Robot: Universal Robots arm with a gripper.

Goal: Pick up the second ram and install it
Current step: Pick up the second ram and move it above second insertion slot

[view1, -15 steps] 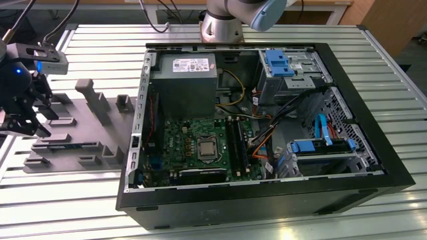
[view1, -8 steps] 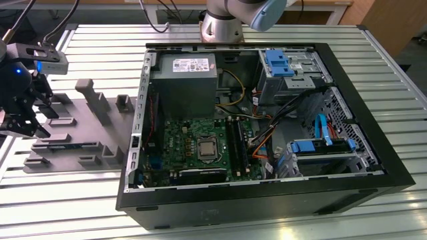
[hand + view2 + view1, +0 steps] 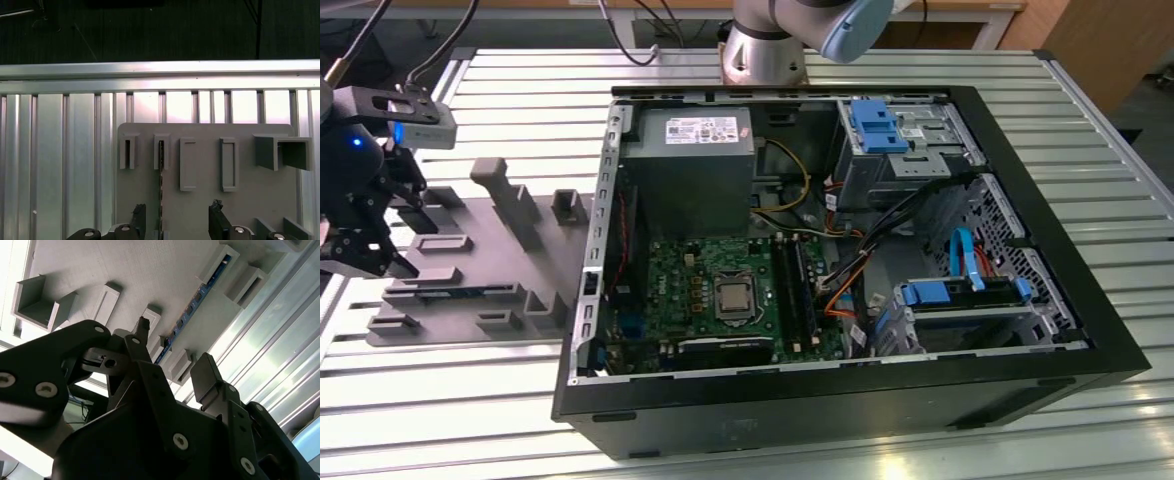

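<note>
Bright, w/ glare on table slats

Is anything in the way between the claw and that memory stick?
Nothing. In the first wrist view the open gripper sits above the ram, which stands in its grey holder; the stretch between is bare.

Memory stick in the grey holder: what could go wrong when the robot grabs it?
In the first wrist view the second ram sits nearer one finger of the open gripper than the other, so closing might shove it crooked. The grey holder has raised blocks close beside it; a finger could bump them.
</note>
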